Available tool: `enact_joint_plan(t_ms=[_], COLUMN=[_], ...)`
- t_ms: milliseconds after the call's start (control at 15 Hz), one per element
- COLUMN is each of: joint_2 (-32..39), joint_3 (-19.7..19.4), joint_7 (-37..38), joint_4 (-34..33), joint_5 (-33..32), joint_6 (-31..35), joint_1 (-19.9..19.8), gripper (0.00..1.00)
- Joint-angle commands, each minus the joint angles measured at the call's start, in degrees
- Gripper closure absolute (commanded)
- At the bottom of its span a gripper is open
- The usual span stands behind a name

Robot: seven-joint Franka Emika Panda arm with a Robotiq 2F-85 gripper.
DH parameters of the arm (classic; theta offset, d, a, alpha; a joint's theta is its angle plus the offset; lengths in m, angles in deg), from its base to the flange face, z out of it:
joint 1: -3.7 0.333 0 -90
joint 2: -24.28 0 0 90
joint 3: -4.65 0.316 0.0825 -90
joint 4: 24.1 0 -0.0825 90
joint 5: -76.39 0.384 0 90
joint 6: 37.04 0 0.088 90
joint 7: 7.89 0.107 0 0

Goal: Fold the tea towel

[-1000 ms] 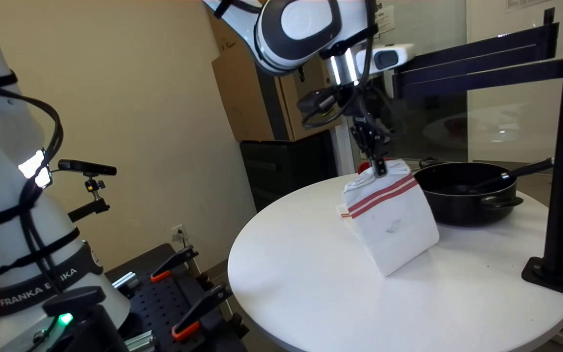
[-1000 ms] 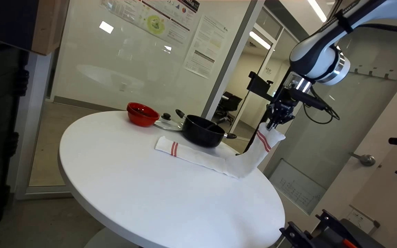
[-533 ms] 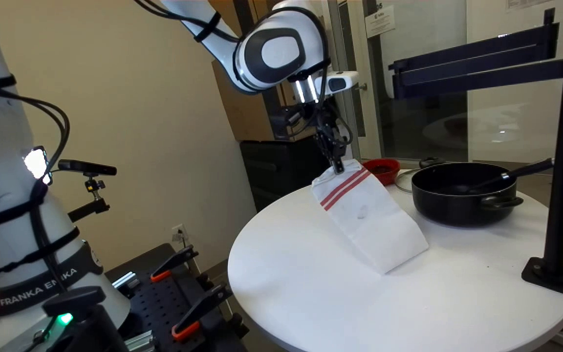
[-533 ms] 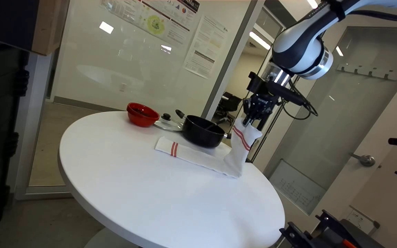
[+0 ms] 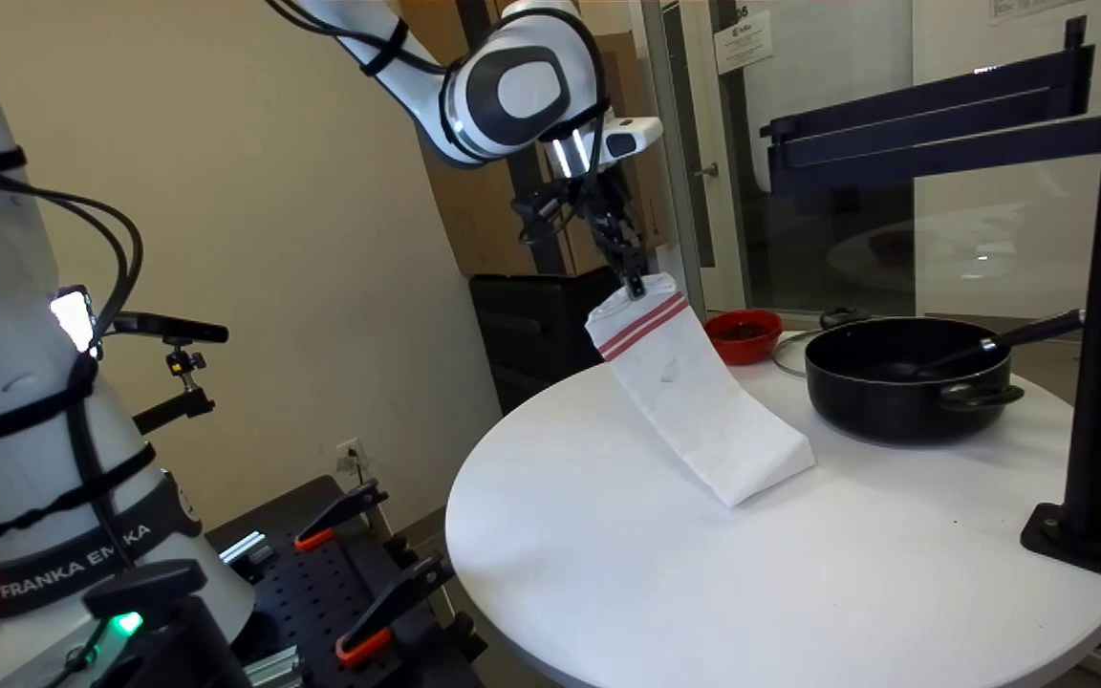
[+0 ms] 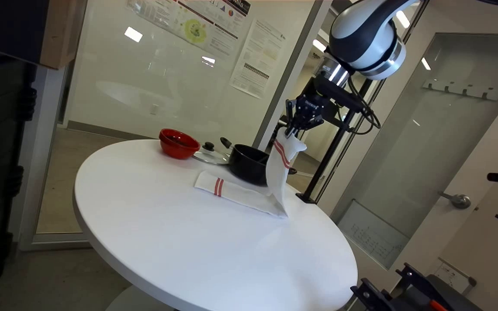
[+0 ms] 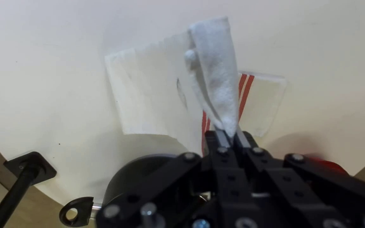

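The tea towel (image 5: pixel 689 397) is a long white strip with red double stripes near its ends. My gripper (image 5: pixel 636 287) is shut on one end and holds it raised above the round white table (image 5: pixel 589 545). In an exterior view, the towel (image 6: pixel 278 172) hangs steeply from the gripper (image 6: pixel 291 132) to a bend on the table; its striped far end lies flat to the left. In the wrist view, a bunched white edge of the towel (image 7: pixel 217 66) sits between the fingertips (image 7: pixel 231 136). The towel's flat striped end shows behind it, partly hidden.
A black pot (image 5: pixel 904 406) with a utensil in it stands close behind the towel. Next to it are a glass lid (image 6: pixel 211 157) and a red bowl (image 6: pixel 179 144). A black post (image 5: pixel 1100 287) is clamped at the table edge, with dark bars reaching over the table.
My gripper has moved left in both exterior views and lately upward, carrying the held towel end. The hanging part is now steeper, and the bend on the table has shifted toward the flat end.
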Motion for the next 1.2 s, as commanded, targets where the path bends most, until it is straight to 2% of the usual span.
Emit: enact_joint_plan(t_ms=[0, 400, 667, 1133], joint_2=[0.87, 6.15, 12.24, 17.82], joint_3=[-0.43, -3.68, -6.34, -6.39], joint_7=[3.33, 11.66, 17.32, 22.14], joint_4=[-1.78, -4.60, -8.82, -18.91], joint_5=[0.93, -1.33, -1.92, -0.45], joint_6=[0.18, 2.50, 3.32, 0.90], joint_1=[0.31, 1.09, 3.48, 6.58], gripper=[0.98, 0.98, 0.98, 0.98])
